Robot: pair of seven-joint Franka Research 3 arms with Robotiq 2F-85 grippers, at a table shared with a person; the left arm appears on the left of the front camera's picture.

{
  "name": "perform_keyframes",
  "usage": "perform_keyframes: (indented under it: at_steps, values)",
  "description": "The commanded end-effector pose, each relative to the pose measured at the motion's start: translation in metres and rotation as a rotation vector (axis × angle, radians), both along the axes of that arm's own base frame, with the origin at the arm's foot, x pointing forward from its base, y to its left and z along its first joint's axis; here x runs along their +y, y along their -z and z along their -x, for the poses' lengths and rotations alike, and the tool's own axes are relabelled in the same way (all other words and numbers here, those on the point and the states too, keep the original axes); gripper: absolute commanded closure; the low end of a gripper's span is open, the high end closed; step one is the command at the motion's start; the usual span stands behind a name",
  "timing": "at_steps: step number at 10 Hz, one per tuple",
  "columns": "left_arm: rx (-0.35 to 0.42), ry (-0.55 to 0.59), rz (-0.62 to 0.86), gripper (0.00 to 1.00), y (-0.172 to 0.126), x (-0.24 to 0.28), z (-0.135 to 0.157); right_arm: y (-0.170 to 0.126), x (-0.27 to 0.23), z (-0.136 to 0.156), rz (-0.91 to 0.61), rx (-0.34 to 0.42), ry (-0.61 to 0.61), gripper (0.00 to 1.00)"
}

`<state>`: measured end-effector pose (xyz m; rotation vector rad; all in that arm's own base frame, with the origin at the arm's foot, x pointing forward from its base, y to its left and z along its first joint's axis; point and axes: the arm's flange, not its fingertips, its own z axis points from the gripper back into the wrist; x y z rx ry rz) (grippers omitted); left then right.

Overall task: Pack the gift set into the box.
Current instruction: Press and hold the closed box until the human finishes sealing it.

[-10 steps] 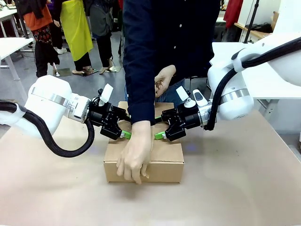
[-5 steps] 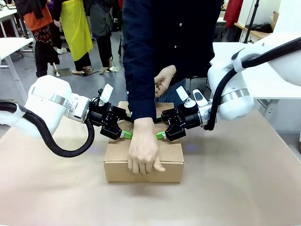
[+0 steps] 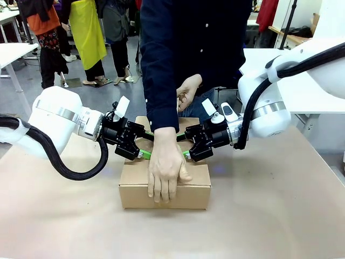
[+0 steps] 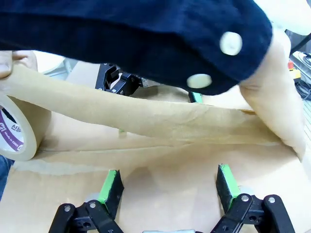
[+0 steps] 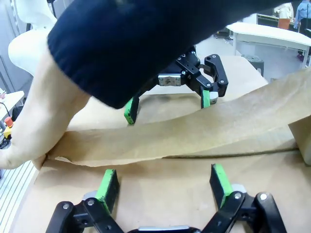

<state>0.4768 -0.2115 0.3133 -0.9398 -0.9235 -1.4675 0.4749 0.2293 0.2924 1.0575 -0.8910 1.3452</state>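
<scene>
At frame centre both grippers, left [image 3: 144, 155] and right [image 3: 185, 154], press spread jaws on the box [image 3: 164, 186] flaps so the hand [image 3: 167, 170] can smooth tape [image 4: 146, 119].

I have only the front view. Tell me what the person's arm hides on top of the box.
Observer: A strip of brown tape runs raised above the box lid, not yet pressed flat.
Operator: Report where it comes from.
Observer: From a tape roll held at the far end.
Operator: Give me the grippers.
Observer: The left gripper and the right gripper are both open, fingers down on the flaps either side of the seam.
</scene>
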Motion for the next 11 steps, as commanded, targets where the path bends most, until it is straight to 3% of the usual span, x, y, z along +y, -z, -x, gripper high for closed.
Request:
perform_keyframes:
  at_steps: [1, 11]
  values:
    - [-0.006, 0.006, 0.005, 0.00, 0.0042, 0.0020, 0.0025, 0.0018, 0.0008, 0.0005, 0.003, 0.003, 0.002, 0.00]
    - [-0.006, 0.006, 0.005, 0.00, 0.0042, 0.0020, 0.0025, 0.0018, 0.0008, 0.0005, 0.003, 0.003, 0.002, 0.00]
